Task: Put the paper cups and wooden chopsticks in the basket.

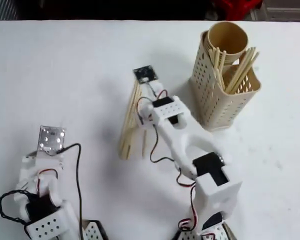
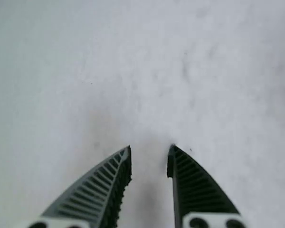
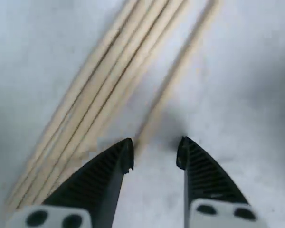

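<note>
Looking like the chopsticks half of the job at this point. Seeing the stacked tan paper cups (image 1: 229,36) already standing in the cream perforated plastic basket (image 1: 215,107) at the far right of the white table (image 1: 65,65), sharing it with a handful of pale wooden sticks (image 1: 240,72) leaning out of the top just beside them. Also seeing a loose bunch of pale wooden chopsticks (image 1: 131,120) lying flat on the table, left of the basket and well apart from it.

Hovering the right gripper (image 3: 154,153) low over that bunch, fingers spread moderately wide and gripping nothing. Catching one stray single chopstick (image 3: 180,71) just beside the main bundle (image 3: 104,90), its near end sitting right by one fingertip and roughly in the gap. Not managing to tell whether touching or not.

Resting the left gripper (image 2: 149,159) over bare table at the near left, well apart from everything, fingers partly open and holding nothing either.

Guessing at the next move:
- Centring the stray stick properly between the fingers, then dropping a touch and closing on it.
- Lifting and swinging over to the basket.
- Tipping the stick upright before letting go beside the other sticks.

Expecting some fiddliness: thin stick flat on the table, probably prone to slipping out of the pinch, with neighbours close enough for nudging.
</note>
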Motion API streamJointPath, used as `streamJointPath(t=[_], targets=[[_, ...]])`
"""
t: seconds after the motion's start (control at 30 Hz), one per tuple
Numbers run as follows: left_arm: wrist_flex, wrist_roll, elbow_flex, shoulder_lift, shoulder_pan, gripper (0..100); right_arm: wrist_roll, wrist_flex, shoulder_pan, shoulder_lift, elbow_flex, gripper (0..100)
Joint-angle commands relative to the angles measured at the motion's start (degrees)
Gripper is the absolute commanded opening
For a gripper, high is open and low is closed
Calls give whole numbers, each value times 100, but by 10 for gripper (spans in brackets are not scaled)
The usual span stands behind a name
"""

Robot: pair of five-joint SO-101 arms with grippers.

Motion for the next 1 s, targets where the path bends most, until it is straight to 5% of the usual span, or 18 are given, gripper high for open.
streamJointPath(t=[0.0,0.4,0.8,0.97], targets=[[18,-26,-18,-40,-40,142,-44,136,400,-31,-185,91],[18,-26,-18,-40,-40,142,-9,1314,418,-664,-668,17],[18,-26,-18,-40,-40,142,659,1543,602,-6510,1073,16],[18,-26,-18,-40,-40,142,1873,848,1209,-8673,985,17]])
